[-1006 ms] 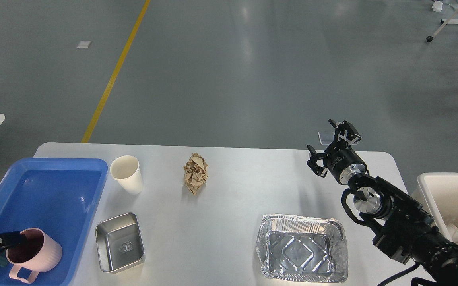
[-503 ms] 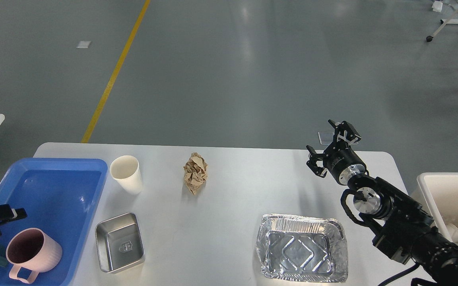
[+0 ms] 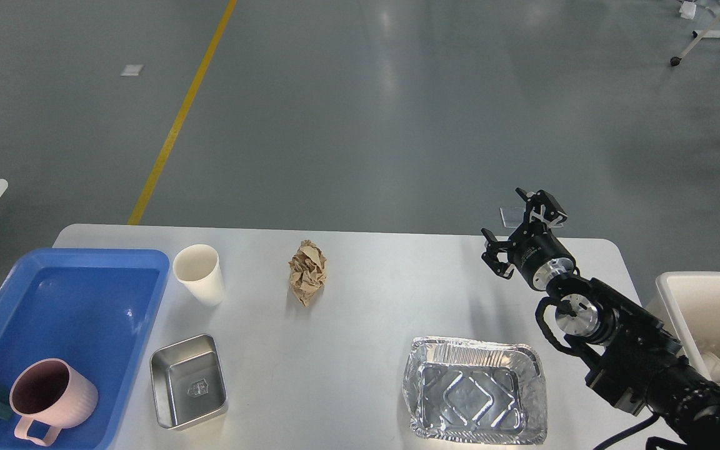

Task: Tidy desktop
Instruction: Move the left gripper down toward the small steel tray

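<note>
Tidying surface [image 3: 366, 312], filling lower frame, looks mid-job: pink mug [image 3: 54, 397] sits in blue tray [image 3: 116, 275], lower left. Right tool [image 3: 524, 232] hovers right of centre, jaws spread, empty. Left tool just in frame at left edge. Next likely grab: crumpled paper [image 3: 307, 272] or foil tray [image 3: 475, 390], probably for bin [image 3: 710, 312].

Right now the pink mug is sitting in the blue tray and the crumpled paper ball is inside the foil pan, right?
Not quite. The head view shows the crumpled paper ball lying on the bare desktop, apart from the foil pan. The pink mug is in the blue tray.
</note>
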`<state>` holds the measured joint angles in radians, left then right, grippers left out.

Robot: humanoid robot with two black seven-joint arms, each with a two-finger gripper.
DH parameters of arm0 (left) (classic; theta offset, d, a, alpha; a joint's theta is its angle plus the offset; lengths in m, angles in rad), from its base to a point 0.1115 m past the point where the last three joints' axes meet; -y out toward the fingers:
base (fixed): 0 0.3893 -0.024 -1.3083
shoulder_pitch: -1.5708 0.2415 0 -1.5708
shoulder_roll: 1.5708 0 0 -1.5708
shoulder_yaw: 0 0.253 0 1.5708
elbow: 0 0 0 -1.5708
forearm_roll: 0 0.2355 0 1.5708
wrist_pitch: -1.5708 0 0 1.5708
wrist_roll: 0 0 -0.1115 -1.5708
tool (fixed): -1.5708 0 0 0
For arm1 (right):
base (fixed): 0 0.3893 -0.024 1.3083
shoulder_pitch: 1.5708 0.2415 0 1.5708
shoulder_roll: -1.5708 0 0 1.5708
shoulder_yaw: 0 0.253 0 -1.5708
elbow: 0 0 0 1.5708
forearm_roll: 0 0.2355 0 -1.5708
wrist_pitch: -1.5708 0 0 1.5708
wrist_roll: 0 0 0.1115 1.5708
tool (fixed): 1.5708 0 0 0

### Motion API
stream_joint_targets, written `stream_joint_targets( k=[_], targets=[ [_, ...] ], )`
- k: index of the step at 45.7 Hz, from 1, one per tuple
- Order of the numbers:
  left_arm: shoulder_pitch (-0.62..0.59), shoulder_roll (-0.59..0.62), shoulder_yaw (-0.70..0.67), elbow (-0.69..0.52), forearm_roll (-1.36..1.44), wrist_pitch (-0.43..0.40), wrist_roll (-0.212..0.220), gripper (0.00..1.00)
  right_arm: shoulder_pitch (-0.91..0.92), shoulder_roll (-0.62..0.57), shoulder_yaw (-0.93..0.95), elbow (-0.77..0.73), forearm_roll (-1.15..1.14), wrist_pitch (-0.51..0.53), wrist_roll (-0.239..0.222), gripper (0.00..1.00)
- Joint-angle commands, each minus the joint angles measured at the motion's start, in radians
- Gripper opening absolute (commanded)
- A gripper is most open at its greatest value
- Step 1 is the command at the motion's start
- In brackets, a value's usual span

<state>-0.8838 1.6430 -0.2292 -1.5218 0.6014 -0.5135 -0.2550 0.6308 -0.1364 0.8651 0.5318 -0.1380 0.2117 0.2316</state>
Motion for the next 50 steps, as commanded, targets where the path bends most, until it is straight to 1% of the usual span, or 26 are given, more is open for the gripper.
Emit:
stream_joint_targets(
  k=[1, 5, 16, 22, 28, 43, 50],
  targets=[
    [0.0, 0.008, -0.036, 0.0, 0.0, -0.034, 0.028, 0.84, 0.0, 0.0, 0.0, 0.0, 0.0, 0.0, 0.0, 1.0],
    [0.0, 0.008, -0.038, 0.0, 0.0, -0.039, 0.037, 0.84, 0.0, 0.0, 0.0, 0.0, 0.0, 0.0, 0.0, 1.0],
    [0.002, 0.005, -0.038, 0.003, 0.0, -0.054, 0.039, 0.85, 0.0, 0.0, 0.0, -0.001, 0.0, 0.0, 0.0, 1.0],
    [0.016, -0.025, -0.021, 0.006, 0.0, -0.04, 0.04, 0.87, 0.0, 0.0, 0.0, -0.003, 0.0, 0.0, 0.0, 1.0],
    [0.017, -0.1, 0.021, 0.02, 0.0, -0.03, 0.039, 0.87, 0.001, 0.0, 0.0, -0.001, 0.0, 0.0, 0.0, 1.0],
    [0.028, -0.275, 0.252, 0.038, 0.001, 0.161, 0.039, 0.88, 0.001, -0.002, 0.0, -0.001, 0.0, 0.0, 0.0, 1.0],
    [0.088, -0.345, 0.326, 0.074, 0.0, 0.28, 0.03, 0.89, 0.0, -0.002, 0.0, -0.003, 0.0, 0.0, 0.0, 1.0]
  ],
)
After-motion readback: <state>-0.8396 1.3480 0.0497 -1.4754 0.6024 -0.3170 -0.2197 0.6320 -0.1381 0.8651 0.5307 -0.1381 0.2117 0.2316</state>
